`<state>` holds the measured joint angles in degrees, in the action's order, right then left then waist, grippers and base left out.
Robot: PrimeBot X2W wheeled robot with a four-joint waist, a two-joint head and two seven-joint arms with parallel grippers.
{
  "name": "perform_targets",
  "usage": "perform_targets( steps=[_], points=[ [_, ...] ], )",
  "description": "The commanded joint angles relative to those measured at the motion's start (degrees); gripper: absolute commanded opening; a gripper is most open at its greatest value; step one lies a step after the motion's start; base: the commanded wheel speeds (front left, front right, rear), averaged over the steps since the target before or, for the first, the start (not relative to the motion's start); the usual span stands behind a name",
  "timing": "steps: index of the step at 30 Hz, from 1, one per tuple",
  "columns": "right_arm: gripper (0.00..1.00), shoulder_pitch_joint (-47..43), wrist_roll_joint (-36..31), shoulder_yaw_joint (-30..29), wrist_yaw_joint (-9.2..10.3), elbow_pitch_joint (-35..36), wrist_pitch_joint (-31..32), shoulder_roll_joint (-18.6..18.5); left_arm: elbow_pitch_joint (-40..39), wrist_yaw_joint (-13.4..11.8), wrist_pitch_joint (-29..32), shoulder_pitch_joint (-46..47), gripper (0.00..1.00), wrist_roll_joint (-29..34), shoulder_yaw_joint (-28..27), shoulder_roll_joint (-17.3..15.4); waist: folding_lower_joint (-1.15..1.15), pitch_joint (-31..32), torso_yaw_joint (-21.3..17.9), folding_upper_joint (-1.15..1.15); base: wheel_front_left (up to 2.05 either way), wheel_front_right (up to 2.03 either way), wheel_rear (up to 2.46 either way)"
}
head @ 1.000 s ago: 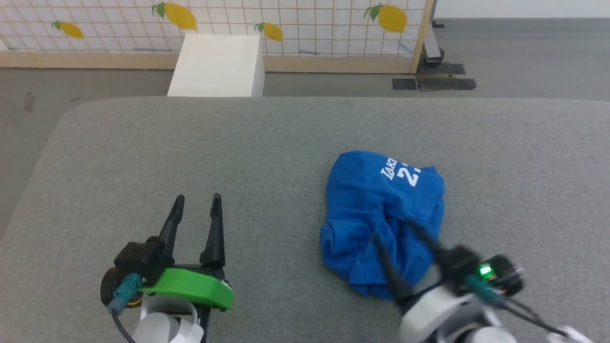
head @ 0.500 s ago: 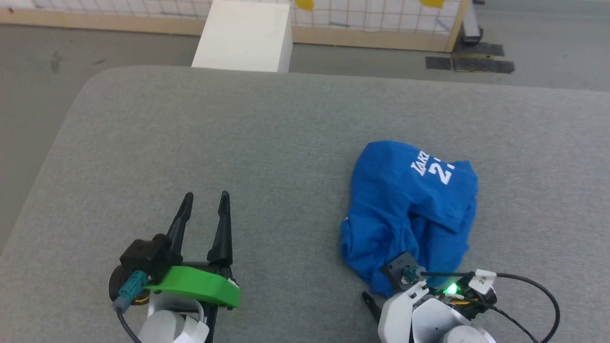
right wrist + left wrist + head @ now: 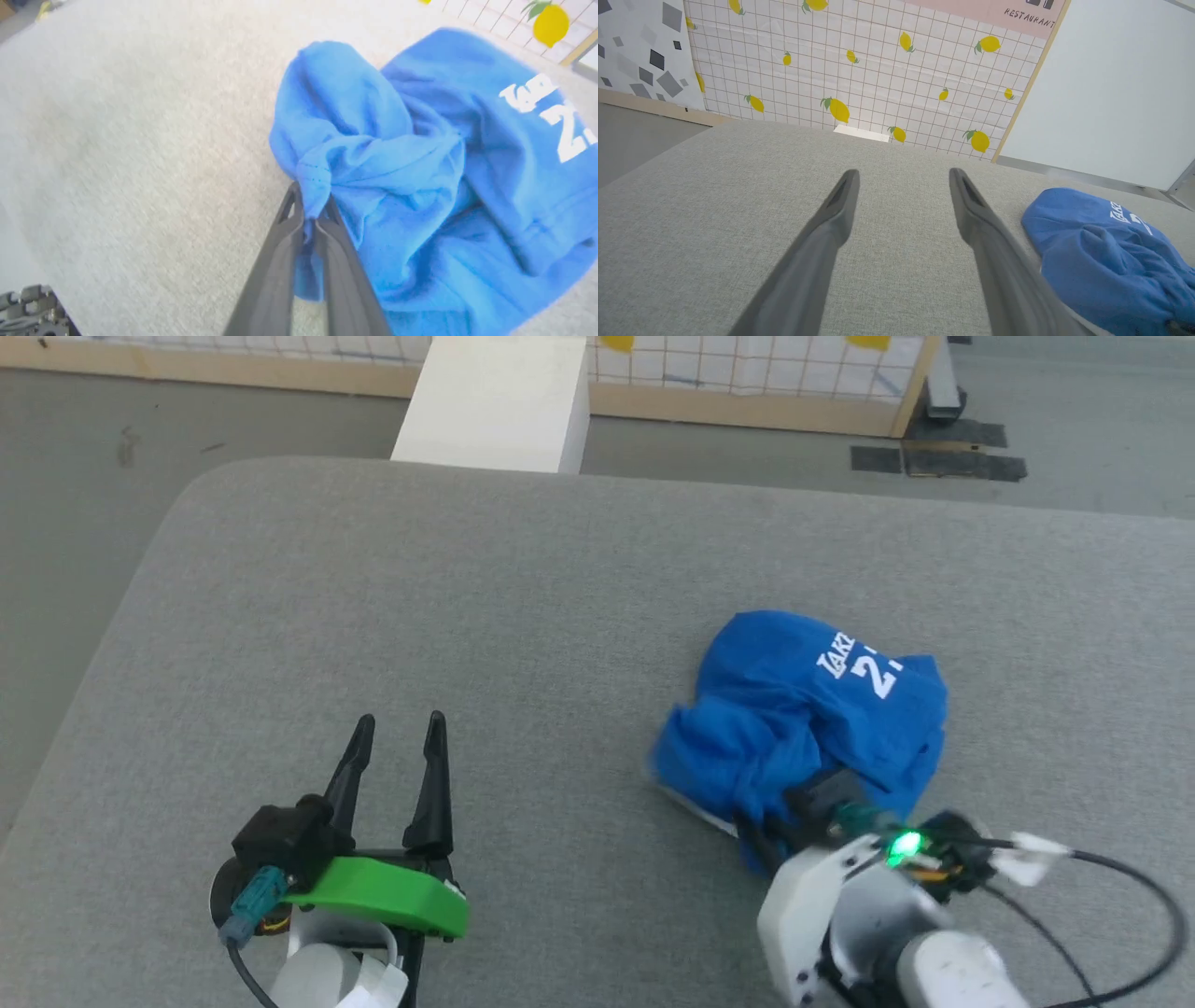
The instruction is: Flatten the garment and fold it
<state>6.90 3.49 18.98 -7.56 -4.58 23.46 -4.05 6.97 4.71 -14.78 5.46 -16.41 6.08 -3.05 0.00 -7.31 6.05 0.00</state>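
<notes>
Though crumpled, garment point(image 3: 794, 700), white "LAKE", "2"

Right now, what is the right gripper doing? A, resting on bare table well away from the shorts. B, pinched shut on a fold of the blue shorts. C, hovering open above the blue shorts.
B: in the right wrist view the right gripper has its jaws closed on a bunched fold of the blue shorts.

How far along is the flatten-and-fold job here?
Done: nothing yet; the garment lies crumpled in a heap on the grey table. In hand: the right gripper is shut on a bunched edge of it; the left gripper hangs open beside it, apart. To do: spreading it flat and every fold.
</notes>
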Motion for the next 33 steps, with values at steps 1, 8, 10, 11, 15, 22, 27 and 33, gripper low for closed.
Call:
perform_targets(
  steps=[1,8,10,11,15,22,27,33],
  points=[
    [0.0,-0.28,0.36,-0.92,0.08,1.73,-1.39,0.19,0.07,-0.06,-0.22,0.37,1.0,0.17,-0.18,0.17,0.0,0.8,-1.01,0.0,0.0,0.0,0.0],
    [0.0,-1.78,1.2,-14.75,0.08,12.78,-6.82,1.05,0.15,0.17,-0.22,0.07,1.0,0.62,-0.53,0.17,0.0,2.18,-3.55,0.0,0.0,0.0,0.0],
    [0.0,-3.03,1.15,-20.29,0.08,13.31,-6.47,1.12,0.24,0.23,-0.22,0.0,1.0,0.63,-0.45,0.17,0.0,2.39,-3.97,0.0,0.0,0.0,0.0],
    [0.0,-3.75,1.75,-23.45,0.08,13.08,-6.18,1.13,0.27,0.25,-0.22,0.0,1.0,0.59,-0.35,0.17,0.0,2.46,-4.1,0.0,0.0,0.0,0.0],
    [0.0,-6.57,2.54,-33.15,0.08,8.31,-2.89,1.15,0.33,0.3,-0.22,-0.05,1.0,0.51,-0.12,0.17,0.0,2.7,-4.37,0.0,0.0,0.0,0.0],
    [1.0,-9.53,2.12,-38.19,0.08,1.92,0.05,1.16,0.36,0.45,-0.22,-0.04,1.0,0.65,-0.25,0.17,0.0,2.58,-4.26,0.0,0.0,0.0,0.0],
    [1.0,-7.07,1.42,-39.16,0.08,5.25,-12.1,1.16,0.42,0.55,-0.22,-0.21,1.0,0.85,-0.69,0.17,0.0,2.8,-4.28,0.0,0.0,0.0,0.0],
    [1.0,-4.63,-0.37,-35.5,0.08,10.17,-21.18,1.17,0.43,0.67,-0.22,-0.2,1.0,1.06,-0.55,0.17,0.0,3.25,-4.12,0.0,0.0,0.0,0.0]
  ],
)
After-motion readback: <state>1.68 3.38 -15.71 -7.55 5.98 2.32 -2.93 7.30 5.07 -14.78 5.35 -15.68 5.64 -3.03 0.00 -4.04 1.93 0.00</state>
